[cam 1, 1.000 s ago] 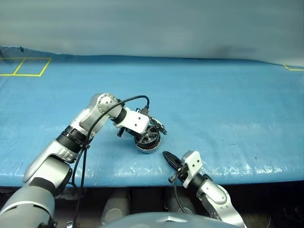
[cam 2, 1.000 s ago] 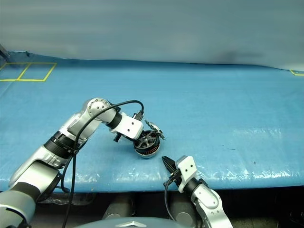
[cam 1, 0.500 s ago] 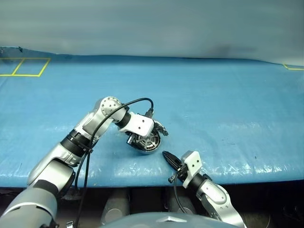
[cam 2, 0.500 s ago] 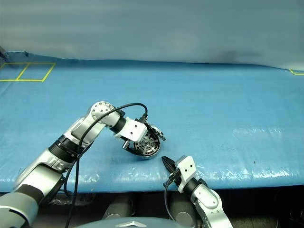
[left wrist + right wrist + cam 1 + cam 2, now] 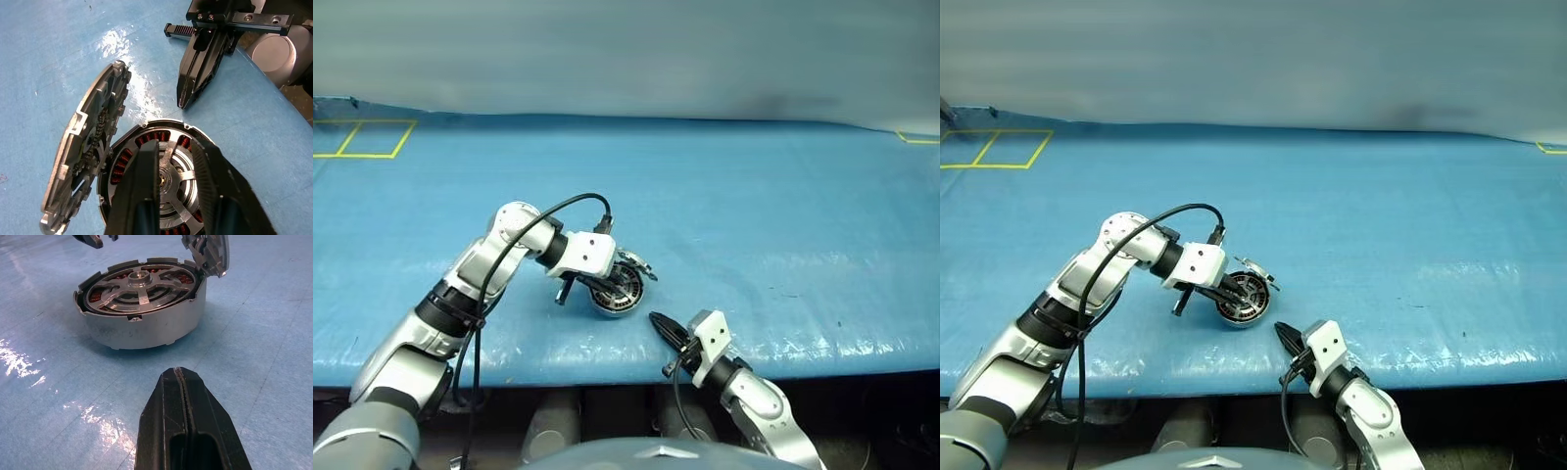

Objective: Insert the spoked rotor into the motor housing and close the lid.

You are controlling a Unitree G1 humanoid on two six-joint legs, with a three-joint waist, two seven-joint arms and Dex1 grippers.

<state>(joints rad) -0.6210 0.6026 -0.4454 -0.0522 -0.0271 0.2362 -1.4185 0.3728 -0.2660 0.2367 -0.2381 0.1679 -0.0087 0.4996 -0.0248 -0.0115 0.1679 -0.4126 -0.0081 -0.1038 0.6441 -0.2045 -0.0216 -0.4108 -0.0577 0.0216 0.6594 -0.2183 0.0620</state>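
Observation:
The grey motor housing (image 5: 613, 295) sits on the blue cover near the front edge. The spoked rotor (image 5: 139, 286) lies flat inside it, over the copper windings. The toothed lid (image 5: 90, 147) stands tilted up, hinged at the housing's rim. My left gripper (image 5: 174, 144) hovers just over the housing from its left side. Its fingers are slightly apart and hold nothing, and the rotor's hub shows between them. My right gripper (image 5: 656, 321) is shut and empty, and points at the housing from a short way in front of it.
A blue sheet (image 5: 754, 215) covers the table, and its front edge runs under my right wrist. Yellow tape squares (image 5: 362, 137) mark the far left corner. A black cable (image 5: 538, 220) loops over my left forearm.
My left hand has moved a little to the left and up, still over the housing. The lid stays raised. The right arm has not moved.

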